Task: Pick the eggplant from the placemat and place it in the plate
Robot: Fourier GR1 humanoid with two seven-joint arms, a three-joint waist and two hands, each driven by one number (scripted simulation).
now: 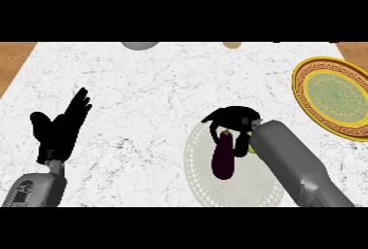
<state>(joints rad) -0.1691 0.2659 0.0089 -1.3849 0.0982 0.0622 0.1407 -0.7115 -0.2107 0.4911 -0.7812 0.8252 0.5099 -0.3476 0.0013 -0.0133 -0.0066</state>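
Note:
A dark purple eggplant (223, 160) lies on a round pale placemat (201, 182) with a dotted rim, lower middle of the counter. My right hand (233, 118) is curled over the eggplant's far stem end, thumb and fingers on either side of it. The eggplant still rests on the mat. A gold-rimmed plate (313, 73) with a green patterned centre sits at the right edge of the counter, apart from the hand. My left hand (61, 127) stays open at the left, fingers up, resting.
A grey round object (140, 44) and a small tan one (231, 44) show at the counter's far edge. A small yellow-green thing (253, 149) peeks out beside my right wrist. Wooden surface (14, 58) borders the white marble top on both sides.

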